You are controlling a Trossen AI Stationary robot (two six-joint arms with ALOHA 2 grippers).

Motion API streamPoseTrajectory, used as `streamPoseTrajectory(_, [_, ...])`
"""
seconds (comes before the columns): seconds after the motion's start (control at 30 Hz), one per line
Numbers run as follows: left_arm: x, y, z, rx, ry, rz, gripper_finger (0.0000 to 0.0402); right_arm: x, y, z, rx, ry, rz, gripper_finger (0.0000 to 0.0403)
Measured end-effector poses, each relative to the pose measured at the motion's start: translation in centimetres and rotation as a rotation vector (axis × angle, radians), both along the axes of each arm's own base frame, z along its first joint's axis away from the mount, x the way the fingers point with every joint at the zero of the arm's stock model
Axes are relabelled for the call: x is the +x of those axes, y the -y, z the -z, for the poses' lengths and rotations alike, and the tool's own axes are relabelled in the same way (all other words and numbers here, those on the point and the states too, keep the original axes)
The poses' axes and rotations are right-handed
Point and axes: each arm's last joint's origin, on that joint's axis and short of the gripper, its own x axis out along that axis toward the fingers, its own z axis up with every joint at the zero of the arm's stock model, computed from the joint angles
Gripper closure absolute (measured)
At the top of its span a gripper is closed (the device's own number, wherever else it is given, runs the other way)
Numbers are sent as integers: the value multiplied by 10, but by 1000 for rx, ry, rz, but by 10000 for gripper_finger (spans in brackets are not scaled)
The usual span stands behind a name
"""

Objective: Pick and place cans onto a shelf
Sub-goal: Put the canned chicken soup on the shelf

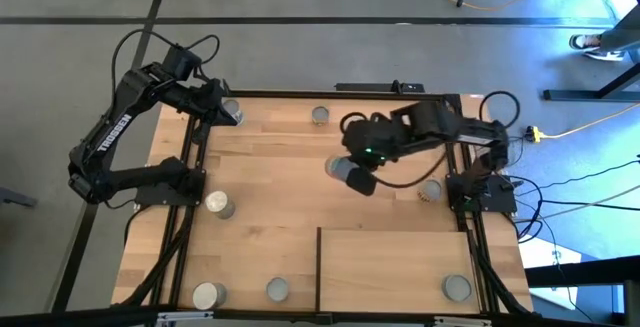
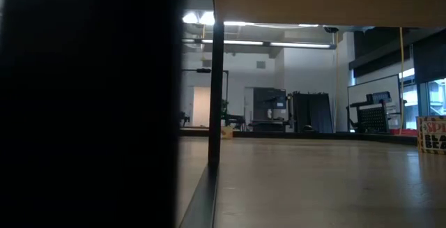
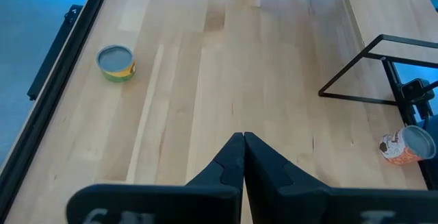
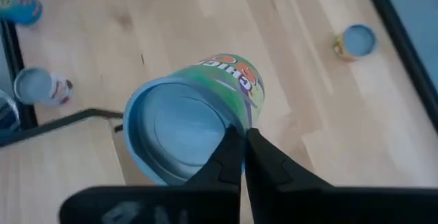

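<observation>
My right gripper (image 1: 352,175) hangs over the middle of the table, shut on a green-labelled can (image 4: 195,125) with a silver top. Other cans stand upright on their bases on the wooden tabletop: one at the far edge (image 1: 320,115), one at the left (image 1: 218,204), two at the near edge (image 1: 208,294) (image 1: 277,289) and one near the right arm's base (image 1: 430,191). One can (image 1: 457,287) stands on the shelf (image 1: 395,267), the light-wood panel at the near right. My left gripper (image 3: 243,140) waits shut at the far left corner (image 1: 228,110), holding nothing. My right gripper pinches the can's top rim (image 4: 233,127) between its two fingers, on the side of the rim nearest the wrist. The fingers slant down from above, coming from the table's right. The can hangs tilted, its top toward the wrist camera, lifted clear of the table.
A thin black strip (image 1: 318,267) edges the shelf on its left side. Black frame rails run along the table's left (image 1: 185,217) and right (image 1: 470,237) sides. The low view is mostly dark, with no gripper in it.
</observation>
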Motion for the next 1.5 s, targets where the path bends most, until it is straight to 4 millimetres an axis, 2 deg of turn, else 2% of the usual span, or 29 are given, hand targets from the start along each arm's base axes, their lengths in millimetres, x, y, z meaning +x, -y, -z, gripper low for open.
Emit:
streamPoseTrajectory(0.13, [0, 0, 0, 0, 0, 0, 401, -13, -7, -3, 16, 10, 18, 397])
streamPoseTrajectory(0.3, [0, 0, 0, 4, -1, -1, 401, -28, -16, 10, 38, -54, 49, 397])
streamPoseTrajectory(0.43, [0, -1, -1, 13, 5, -4, 401, -50, -20, 15, 85, -78, 99, 397])
streamPoseTrajectory(0.57, [1, -2, -1, 22, 12, -7, 401, -75, -29, 19, 205, -110, 146, 397])
streamPoseTrajectory(0.87, [3, -5, -4, 33, 38, -30, 401, -123, -47, 4, 445, -113, 180, 397])
streamPoseTrajectory(1.07, [4, -7, -5, 34, 50, -41, 401, -135, -58, 0, 436, -93, 151, 397])
streamPoseTrajectory(1.2, [4, -7, -5, 32, 50, -43, 401, -140, -65, 8, 394, -94, 168, 397])
streamPoseTrajectory(1.5, [4, -6, -5, 7, 49, -60, 401, -170, -74, 40, 392, -179, 306, 397])
